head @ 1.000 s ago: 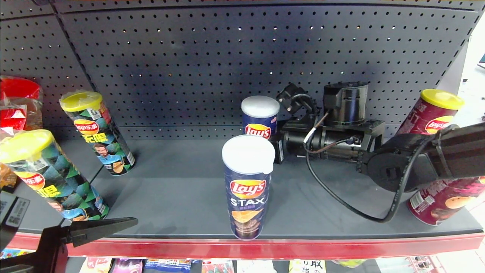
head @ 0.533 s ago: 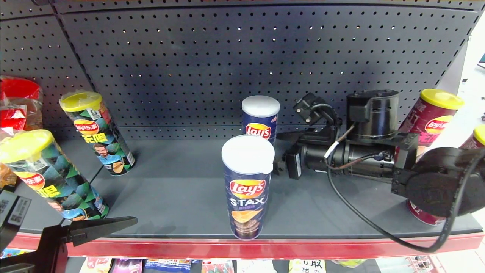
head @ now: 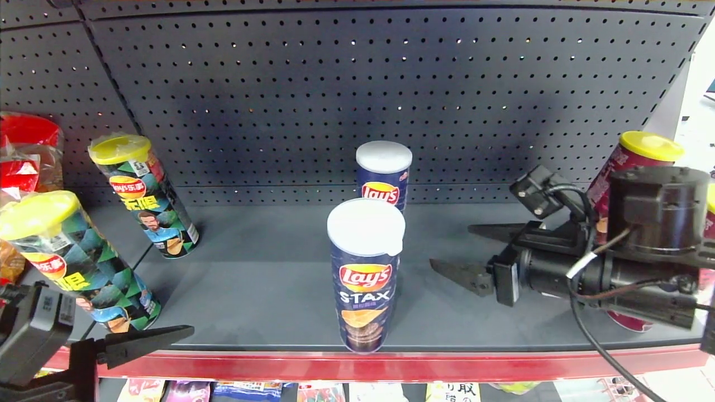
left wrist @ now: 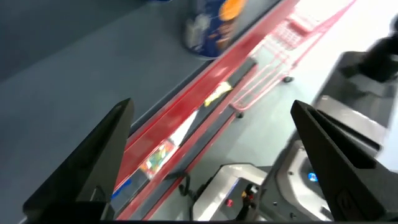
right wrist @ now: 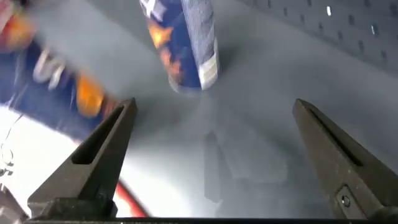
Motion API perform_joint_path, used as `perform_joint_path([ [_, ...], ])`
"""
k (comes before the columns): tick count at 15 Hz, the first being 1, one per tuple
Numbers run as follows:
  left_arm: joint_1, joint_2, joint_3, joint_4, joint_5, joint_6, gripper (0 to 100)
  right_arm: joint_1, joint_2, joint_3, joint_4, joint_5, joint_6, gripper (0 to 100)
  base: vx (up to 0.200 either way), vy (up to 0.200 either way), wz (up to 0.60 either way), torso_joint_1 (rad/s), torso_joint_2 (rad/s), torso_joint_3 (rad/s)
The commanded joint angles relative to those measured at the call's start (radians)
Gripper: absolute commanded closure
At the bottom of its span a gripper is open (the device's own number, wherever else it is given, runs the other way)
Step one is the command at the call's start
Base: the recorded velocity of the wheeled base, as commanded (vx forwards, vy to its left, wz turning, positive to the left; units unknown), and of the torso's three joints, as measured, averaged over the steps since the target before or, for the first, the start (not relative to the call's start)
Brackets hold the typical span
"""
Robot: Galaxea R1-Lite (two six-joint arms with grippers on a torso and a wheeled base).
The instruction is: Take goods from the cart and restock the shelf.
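Head view: a dark blue, white-lidded crisp tube is standing upright by the red shelf lip, its twin behind. The right gripper is hovering nearby, fingers spread, over bare grey shelf board; the left gripper, likewise spread, is hanging at the lip.

On the shelf: front can centre near the edge, rear can just behind it, right can far right; right tool between pair and right can
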Motion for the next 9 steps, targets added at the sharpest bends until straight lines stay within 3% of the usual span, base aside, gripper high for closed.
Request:
perform_joint_path([
  [1,0.011,0.029,0.000,-0.001,0.005,0.000,0,-0.008,-0.111,0.078,0.001,0.001,-0.001,0,0.000,0.000,0.00,0.000,0.00,0.000],
  [2,0.011,0.081,-0.014,-0.002,0.031,0.002,0,-0.002,-0.248,0.199,0.002,0.011,-0.001,0,0.000,0.000,0.00,0.000,0.00,0.000],
  [5,0.011,0.195,-0.037,-0.007,0.079,0.006,0,-0.002,-0.458,0.363,0.008,0.020,-0.001,0,0.000,0.000,0.00,0.000,0.00,0.000],
  [8,0.008,0.278,-0.081,-0.008,0.080,0.009,0,-0.028,-0.637,0.469,0.013,-0.003,0.000,0,0.000,0.000,0.00,0.000,0.00,0.000],
  [9,0.005,0.315,-0.101,-0.008,0.079,0.014,0,-0.089,-0.717,0.501,0.036,-0.041,0.000,0,0.000,0.000,0.00,0.000,0.00,0.000],
])
